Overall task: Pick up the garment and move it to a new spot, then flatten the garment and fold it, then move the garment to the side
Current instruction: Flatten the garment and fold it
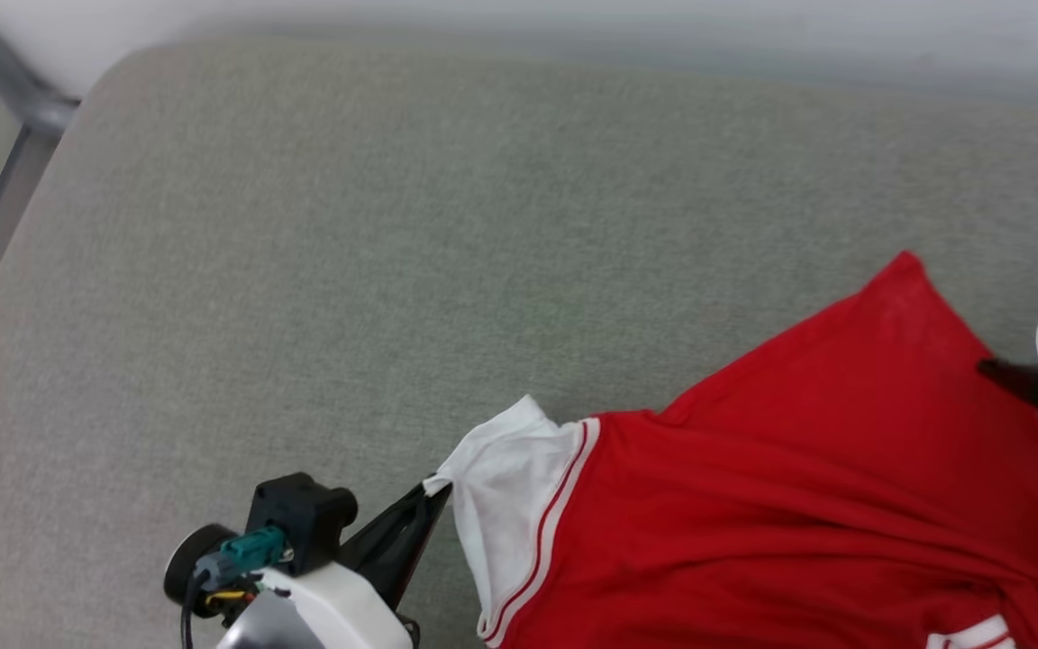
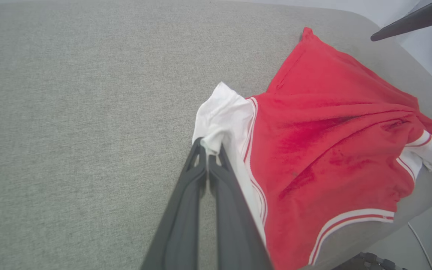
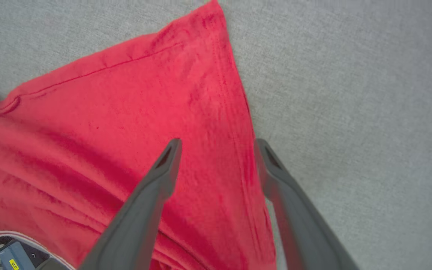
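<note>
Left wrist view: the left pincer (image 2: 209, 150) grasps the white sleeve (image 2: 223, 112) of the garment (image 2: 332, 142) on the grey surface (image 2: 69, 112). The right pincer (image 3: 218, 144) is released, fingers spread over the red edge.

We see the shirt (image 1: 798, 469) on the cushion (image 1: 348, 225) at our near right, between our left gripper (image 2: 208, 145) and right gripper (image 3: 218, 144).

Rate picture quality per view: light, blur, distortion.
Head view: soft even light, faint shadows, the grey surface blurred at its far edge. Left wrist view: wide-angle bend curves that surface's edge; the garment sharp. Right wrist view: the right gripper soft toward the bottom, red weave crisp.
</note>
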